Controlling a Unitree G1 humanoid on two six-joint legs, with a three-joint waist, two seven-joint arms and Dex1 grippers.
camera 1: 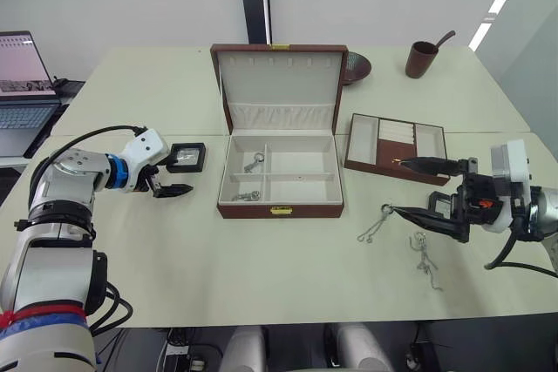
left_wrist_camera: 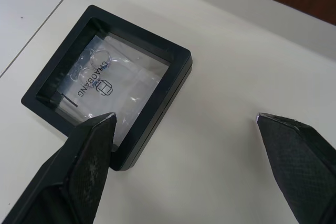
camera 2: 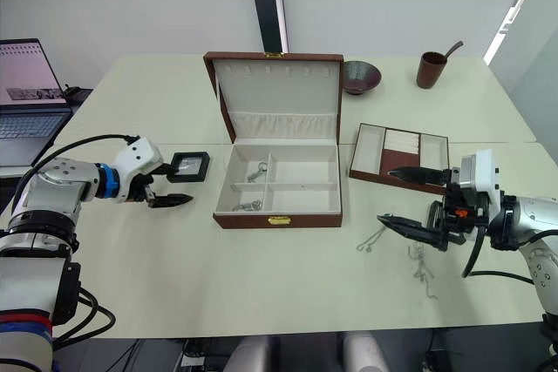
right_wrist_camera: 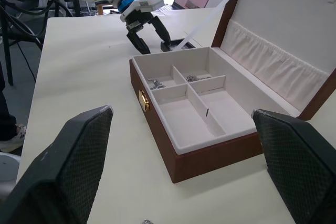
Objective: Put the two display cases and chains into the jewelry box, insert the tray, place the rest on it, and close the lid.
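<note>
Table (camera 1: 174, 267): work surface, all pieces within reach.
Jewelry box (camera 1: 281, 163), frame centre: lid up, compartments exposed for loading; chains already in left cells.
Tray (camera 1: 397, 147), right of box: set aside until lower layer filled.
Display case (camera 1: 187, 157), left of box: not yet boxed.
Left gripper (camera 1: 166, 187): fingers spread, empty, just beside case, likely lining up grasp.
Right gripper (camera 1: 417, 187), lower right: fingers spread, empty, above loose chains (camera 1: 377, 226).

One jewelry box (camera 1: 281, 176), one tray (camera 1: 397, 147), two display cases (camera 1: 187, 157), and two loose chains (camera 1: 376, 225) (camera 1: 425, 259) on the table.
</note>
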